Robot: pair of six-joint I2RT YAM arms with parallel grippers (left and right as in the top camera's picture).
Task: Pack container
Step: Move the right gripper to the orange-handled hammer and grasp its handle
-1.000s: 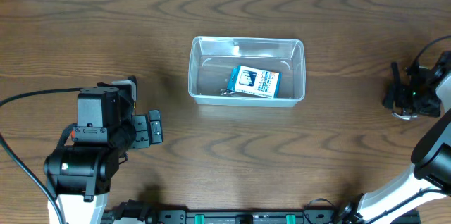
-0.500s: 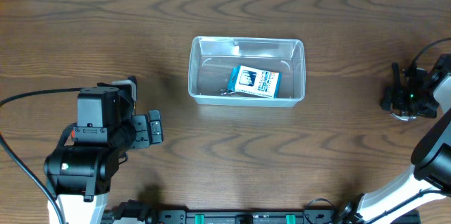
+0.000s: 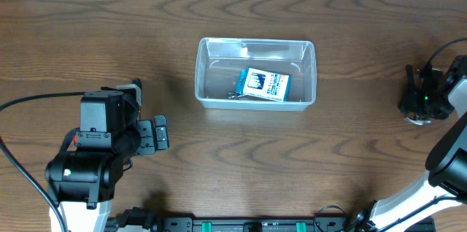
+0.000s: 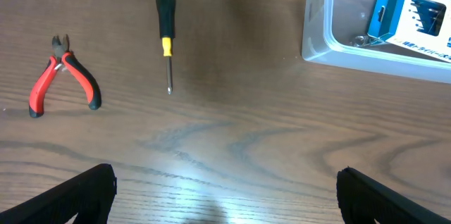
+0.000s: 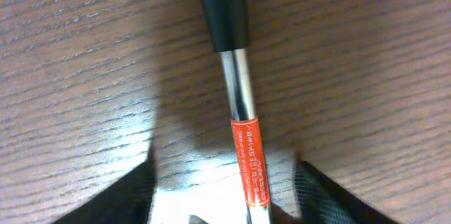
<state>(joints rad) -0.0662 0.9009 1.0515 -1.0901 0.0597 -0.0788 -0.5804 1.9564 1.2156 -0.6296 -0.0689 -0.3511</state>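
The clear plastic container [image 3: 255,41] stands at the table's middle back, and its corner shows in the left wrist view [image 4: 366,58]. A blue-and-white box [image 3: 263,84] lies inside it. My right gripper [image 3: 422,102] is at the far right edge. In the right wrist view it [image 5: 229,199] is open, with its fingers on either side of a tool with a black handle, a metal shaft and an orange label [image 5: 243,111], lying on the table. My left gripper [image 4: 225,203] is open and empty, high over the wood at the left [image 3: 157,131].
In the left wrist view a black-and-yellow screwdriver [image 4: 165,34] and red-handled pliers [image 4: 63,76] lie on the table left of the container. Both are hidden in the overhead view. A small metal clip [image 4: 363,39] lies beside the box in the container.
My right gripper has shifted only slightly at the far right. The left arm, the container and the box have not moved.
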